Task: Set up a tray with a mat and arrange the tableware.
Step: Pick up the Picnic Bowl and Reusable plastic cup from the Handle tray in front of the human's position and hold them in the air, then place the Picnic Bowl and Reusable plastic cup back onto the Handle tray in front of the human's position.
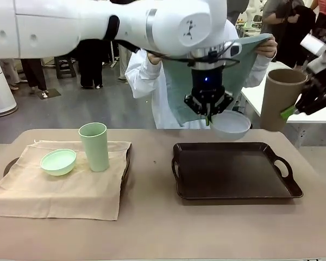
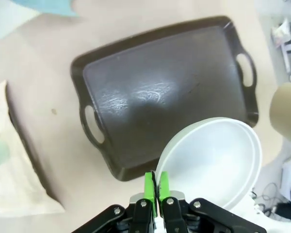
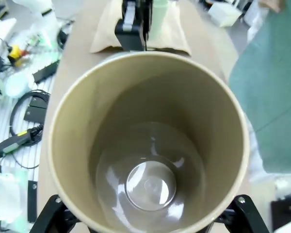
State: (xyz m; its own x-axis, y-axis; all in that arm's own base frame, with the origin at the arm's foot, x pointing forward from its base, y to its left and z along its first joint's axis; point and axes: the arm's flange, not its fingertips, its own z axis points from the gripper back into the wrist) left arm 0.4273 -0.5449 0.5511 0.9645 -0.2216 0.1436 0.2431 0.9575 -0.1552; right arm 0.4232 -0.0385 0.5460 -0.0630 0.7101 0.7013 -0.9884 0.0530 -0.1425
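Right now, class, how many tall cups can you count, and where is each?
2. The pale green cup stands on the beige mat beside the mint bowl; the tan cup is held in the air by the right gripper.

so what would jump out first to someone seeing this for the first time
Both arms hold tableware in the air: the left gripper is shut on the rim of a pale bluish-white bowl above the bare dark tray, and the right gripper holds a tan-brown cup at far right. Behind them, a person holds up a teal mat.
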